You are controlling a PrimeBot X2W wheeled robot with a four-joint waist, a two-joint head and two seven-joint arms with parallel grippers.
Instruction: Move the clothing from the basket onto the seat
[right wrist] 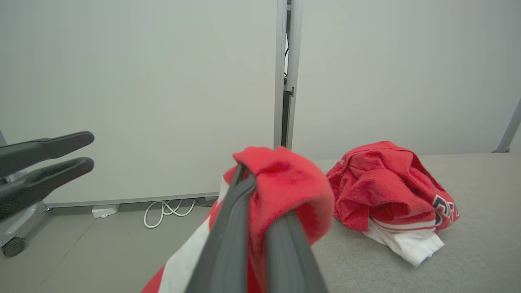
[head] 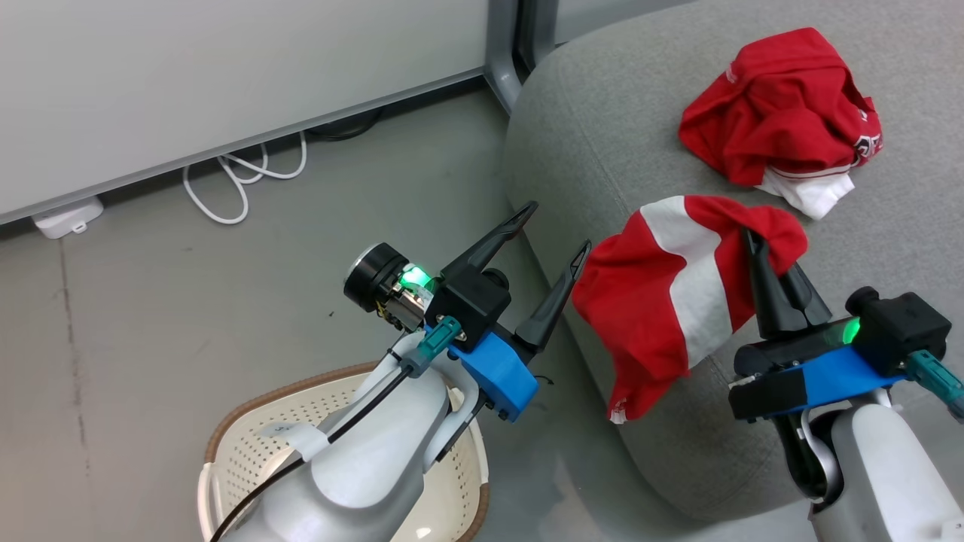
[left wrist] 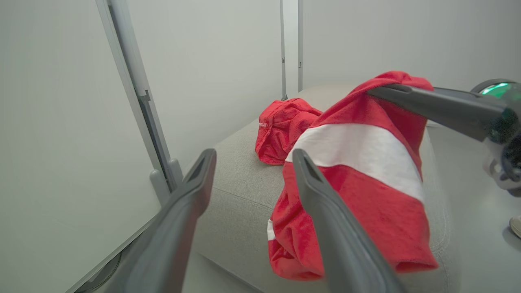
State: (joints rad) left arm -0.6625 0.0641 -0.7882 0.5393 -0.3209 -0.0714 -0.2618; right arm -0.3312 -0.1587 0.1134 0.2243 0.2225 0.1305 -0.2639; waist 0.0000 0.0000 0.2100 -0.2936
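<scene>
Near the basket (head: 226, 444), the left gripper (head: 559, 226) hangs open and empty. The right gripper (head: 751, 239), pinched shut on the striped garment (head: 663, 301), holds it draped over the edge of the seat (head: 572, 128), near the other garment (head: 783, 105) lying there. The next move is probably to carry it further in and let go.

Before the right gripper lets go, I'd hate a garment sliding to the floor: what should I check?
1. Right gripper shut on the striped garment: ok.
2. Striped garment resting fully on the sofa: not ok, much of it hangs down the rounded edge.
3. Left gripper open and holding nothing: ok.
4. Crumpled garment lying on the sofa, back from the edge: ok.
5. Basket emptied: cannot tell, the left forearm hides much of it.
</scene>
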